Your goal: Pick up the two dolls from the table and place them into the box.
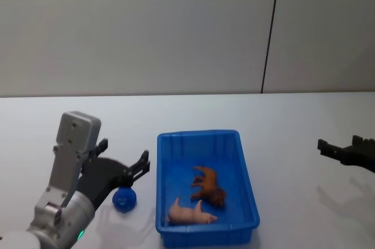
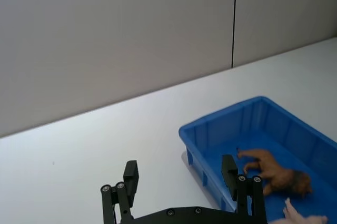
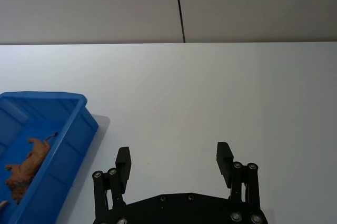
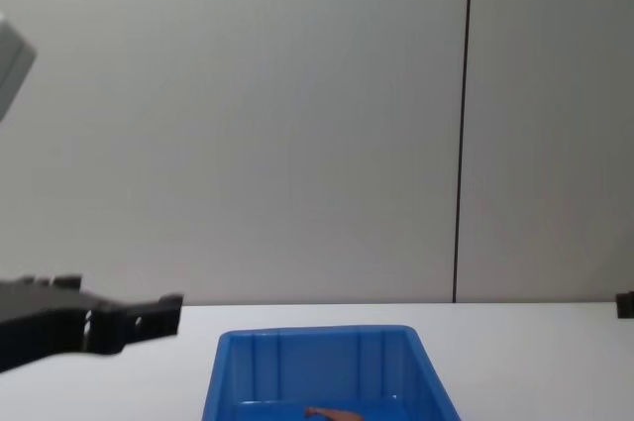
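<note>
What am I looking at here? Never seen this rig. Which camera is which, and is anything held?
It is a two-armed robot at a white table. The head view looks down on the work. The chest view looks across it from lower down. Each wrist view looks out past that arm's own tool. The left tool hangs left of the blue box, and the right tool is far off to the right. Both are open and hold nothing. In the box lie a brown toy animal and a pink toy pig. A small blue thing sits on the table beside the box, near the left tool.
</note>
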Action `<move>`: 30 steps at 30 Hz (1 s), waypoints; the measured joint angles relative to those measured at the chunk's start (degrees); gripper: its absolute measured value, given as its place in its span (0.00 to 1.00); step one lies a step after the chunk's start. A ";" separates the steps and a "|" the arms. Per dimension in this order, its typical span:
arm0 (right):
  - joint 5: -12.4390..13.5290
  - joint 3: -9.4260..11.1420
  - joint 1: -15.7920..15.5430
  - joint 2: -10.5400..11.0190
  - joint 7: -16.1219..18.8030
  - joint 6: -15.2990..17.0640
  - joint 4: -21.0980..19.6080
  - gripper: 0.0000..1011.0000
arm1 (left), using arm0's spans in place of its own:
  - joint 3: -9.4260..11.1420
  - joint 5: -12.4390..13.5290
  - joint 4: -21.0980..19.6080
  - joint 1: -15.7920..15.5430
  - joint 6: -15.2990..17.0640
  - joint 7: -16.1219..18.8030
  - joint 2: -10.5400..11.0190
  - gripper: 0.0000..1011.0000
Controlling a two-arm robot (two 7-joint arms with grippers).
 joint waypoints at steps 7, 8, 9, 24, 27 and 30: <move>0.75 0.46 -0.18 0.28 -0.80 0.41 0.08 0.99 | -0.79 -4.14 -0.84 2.38 2.90 0.35 1.97 0.99; 0.87 0.54 -0.21 0.33 -0.92 0.46 0.08 0.99 | -0.85 -4.54 -0.79 2.52 3.23 0.17 2.10 0.99; 0.93 0.56 -0.22 0.35 -0.98 0.49 0.09 0.99 | -0.92 -4.79 -0.68 2.68 3.45 0.01 2.25 0.99; 1.57 0.93 -0.35 0.55 -1.55 0.82 0.16 0.99 | -1.38 -4.93 5.85 0.17 4.43 -7.26 0.81 0.99; 1.61 0.96 -0.36 0.56 -1.59 0.84 0.16 0.99 | -1.33 -4.24 7.45 -0.83 4.31 -8.74 0.08 0.99; 1.65 0.98 -0.38 0.57 -1.65 0.86 0.16 0.99 | -1.27 -3.56 8.95 -1.68 4.36 -9.84 -0.55 0.99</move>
